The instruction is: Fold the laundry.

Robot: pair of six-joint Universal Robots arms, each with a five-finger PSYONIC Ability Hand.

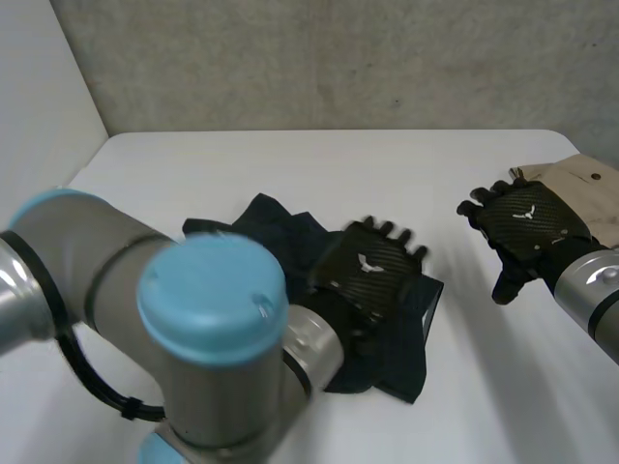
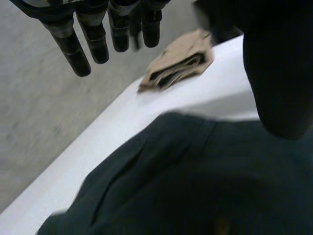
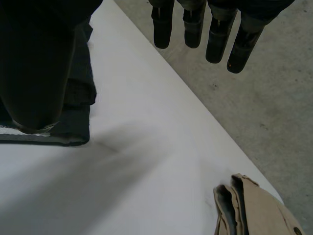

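Note:
A dark navy garment (image 1: pixel 276 237) lies crumpled in the middle of the white table (image 1: pixel 193 174). My left hand (image 1: pixel 375 269) hovers over the garment's right part, open, with straight fingers (image 2: pixel 93 41) holding nothing. In the left wrist view the dark cloth (image 2: pixel 195 181) spreads under the palm. Further right, my right hand (image 1: pixel 527 224) hangs open above bare table, its fingers (image 3: pixel 215 36) straight and empty. The right wrist view has the navy garment's edge (image 3: pixel 80 98) beside the thumb.
A folded beige garment (image 1: pixel 592 188) rests at the table's far right edge, just beyond my right hand; it also appears as a beige stack (image 2: pixel 178 63) and a beige fold (image 3: pixel 254 210). Grey floor lies past the table's edge. My left arm's elbow fills the near left.

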